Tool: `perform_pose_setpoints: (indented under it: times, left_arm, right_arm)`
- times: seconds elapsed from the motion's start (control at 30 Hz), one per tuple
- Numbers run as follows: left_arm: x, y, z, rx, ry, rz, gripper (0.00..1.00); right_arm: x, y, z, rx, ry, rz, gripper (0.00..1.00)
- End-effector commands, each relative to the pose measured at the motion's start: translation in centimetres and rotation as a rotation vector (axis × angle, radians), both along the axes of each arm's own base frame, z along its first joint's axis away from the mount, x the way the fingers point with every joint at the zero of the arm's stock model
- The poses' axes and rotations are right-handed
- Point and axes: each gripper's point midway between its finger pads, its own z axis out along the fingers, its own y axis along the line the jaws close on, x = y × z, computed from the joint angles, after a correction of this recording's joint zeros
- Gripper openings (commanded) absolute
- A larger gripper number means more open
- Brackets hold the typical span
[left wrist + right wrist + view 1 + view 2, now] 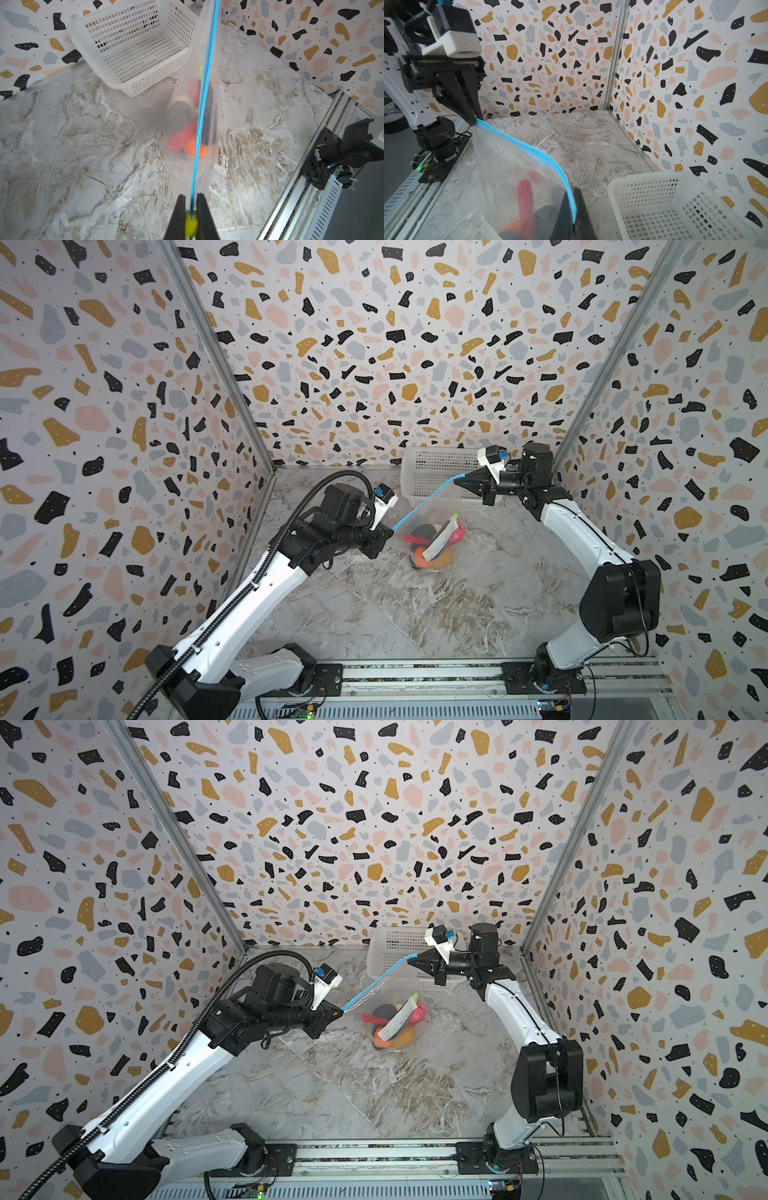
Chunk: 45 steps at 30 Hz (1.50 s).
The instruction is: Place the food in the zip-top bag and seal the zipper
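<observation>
The marbled worktop (415, 614) filled the lower middle of both top views. The white basket (432, 472) sat at its far edge, just right of centre, with nothing in it that we could see. In front of the basket hung the clear bag (434, 512), lifted by its mouth edge so that its belly sagged down and seemed to rest on the worktop near the centre of the frame. The food (446, 558) lay heaped in the bottom of the bag, partly behind a white label (439, 541). We made out orange, red, pink and dark pieces, and none loose on the worktop.

The blue zipper (424, 503) ran taut as a slanting line from centre-left up toward the basket. The right fingers (469, 483) were pressed together on its upper end. The left fingers (179, 214) pinched its lower end, clamped on the yellow tab (191, 224) at the bottom middle of the left wrist view.

We judged the filling done and the sealing in hand. In the left wrist view the strip read as one line, but in the right wrist view its two lips showed side by side, so we could not tell whether they were locked along the whole length. The next move called for keeping the strip stretched while the lips were pressed shut from end to end. After that the bag would need lowering gently, so the weight of the food did not pull the mouth open.
</observation>
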Motion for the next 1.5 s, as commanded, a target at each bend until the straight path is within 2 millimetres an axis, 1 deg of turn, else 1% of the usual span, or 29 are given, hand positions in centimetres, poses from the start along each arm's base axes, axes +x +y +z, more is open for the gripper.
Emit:
perform_pose_setpoints:
  times: [0.0, 0.13, 0.4, 0.47, 0.5, 0.53, 0.57, 0.63, 0.7, 0.73, 0.77, 0.8, 0.9, 1.0, 1.1, 1.17, 1.33, 1.47]
  left_arm:
    - [-1.9, 2.3, -2.0, 0.078, 0.091, 0.041, 0.0]
    - [-2.1, 2.7, -1.9, 0.084, 0.088, 0.053, 0.0]
    - [-2.3, 2.8, -1.5, 0.079, 0.083, 0.051, 0.0]
    - [-2.4, 2.8, -1.4, 0.077, 0.083, 0.05, 0.03]
    - [-2.3, 2.7, -1.3, 0.072, 0.08, 0.05, 0.06]
    - [-2.1, 2.4, -1.1, 0.061, 0.075, 0.046, 0.13]
    - [-1.6, 2.1, -0.7, 0.044, 0.061, 0.049, 0.2]
    - [0.7, 0.6, 1.5, -0.057, 0.02, 0.098, 0.27]
    - [3.1, -1.8, 4.5, -0.223, -0.011, 0.126, 0.36]
    - [3.8, -2.9, 5.6, -0.289, -0.02, 0.113, 0.38]
    - [4.7, -4.0, 6.3, -0.337, -0.024, 0.103, 0.42]
    - [5.6, -4.7, 6.6, -0.347, -0.026, 0.094, 0.48]
    - [7.6, -6.7, 6.1, -0.339, -0.01, 0.058, 0.5]
    - [8.9, -8.2, 5.8, -0.34, 0.008, 0.022, 0.5]
    - [9.3, -8.8, 5.3, -0.318, 0.019, 0.002, 0.46]
    - [9.5, -8.7, 4.9, -0.291, 0.022, 0.004, 0.4]
    - [9.4, -8.4, 4.2, -0.255, 0.033, 0.007, 0.16]
    - [9.3, -8.2, 4.0, -0.249, 0.039, 0.009, 0.0]
  right_arm:
    - [1.7, -1.0, 2.4, -0.008, -0.105, -0.077, 0.0]
    - [1.7, -0.8, 2.2, -0.013, -0.105, -0.07, 0.0]
    - [1.6, 0.2, 1.6, -0.032, -0.104, -0.048, 0.0]
    - [1.6, 0.4, 1.3, -0.035, -0.098, -0.044, 0.0]
    - [1.5, 0.6, 1.3, -0.037, -0.1, -0.038, 0.0]
    - [1.3, 0.8, 1.3, -0.04, -0.101, -0.028, 0.0]
    - [1.0, 1.1, 1.3, -0.042, -0.106, -0.017, 0.0]
    - [0.3, 1.8, 1.3, -0.044, -0.114, 0.002, 0.0]
    - [0.0, 2.3, 1.2, -0.042, -0.118, 0.016, 0.0]
    - [-0.1, 2.4, 1.2, -0.043, -0.115, 0.018, 0.0]
    - [-0.1, 2.6, 1.1, -0.043, -0.112, 0.024, 0.0]
    - [-0.1, 2.7, 1.0, -0.045, -0.111, 0.026, 0.0]
    - [-0.1, 2.8, 1.0, -0.05, -0.107, 0.03, 0.0]
    - [0.1, 3.0, 1.1, -0.049, -0.105, 0.032, 0.0]
    - [0.3, 3.2, 1.2, -0.05, -0.098, 0.035, 0.0]
    - [0.5, 3.3, 1.1, -0.051, -0.096, 0.036, 0.0]
    - [0.6, 3.5, 1.1, -0.049, -0.092, 0.037, 0.0]
    - [0.8, 3.5, 1.2, -0.049, -0.087, 0.029, 0.0]
